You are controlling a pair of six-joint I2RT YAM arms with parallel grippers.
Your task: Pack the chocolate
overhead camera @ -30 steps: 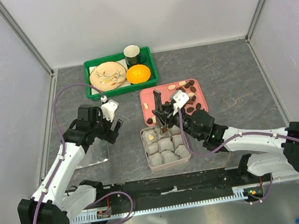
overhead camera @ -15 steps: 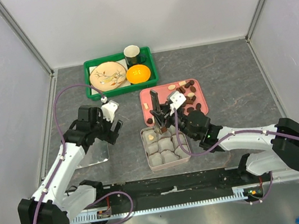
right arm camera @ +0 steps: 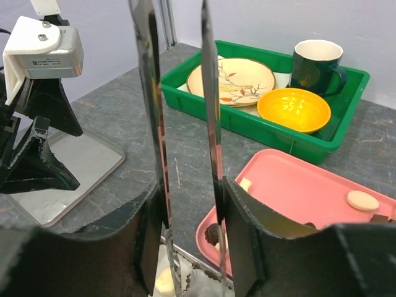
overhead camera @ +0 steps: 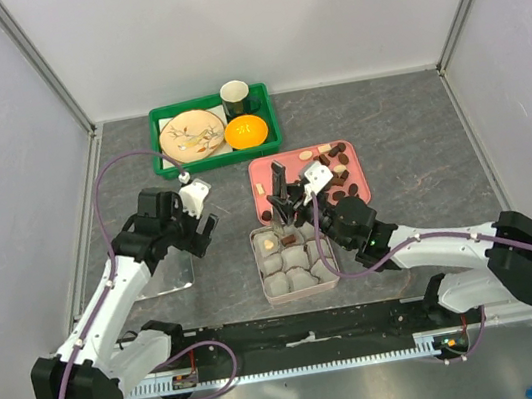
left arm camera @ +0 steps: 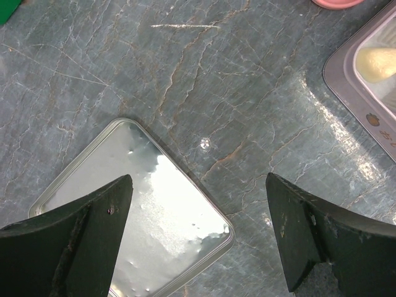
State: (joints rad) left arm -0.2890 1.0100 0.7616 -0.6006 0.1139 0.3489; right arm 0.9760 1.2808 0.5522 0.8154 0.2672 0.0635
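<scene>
Over the last second my right pincer (overhead camera: 285,206) has eased its squeeze, and a dark piece that looks like chocolate (overhead camera: 293,240) now lies in the far row of the tin (overhead camera: 264,283). The pincer grasps the tweezers (right arm camera: 148,124), whose blades are sprung apart with nothing between them. The remaining chocolate sits on the pink tray (overhead camera: 263,169), just beyond the tips and rightward, so the right arm is nearer. My left pincer (left arm camera: 198,235) hangs released over the lid (left arm camera: 154,204) on the desk (left arm camera: 204,74).
</scene>
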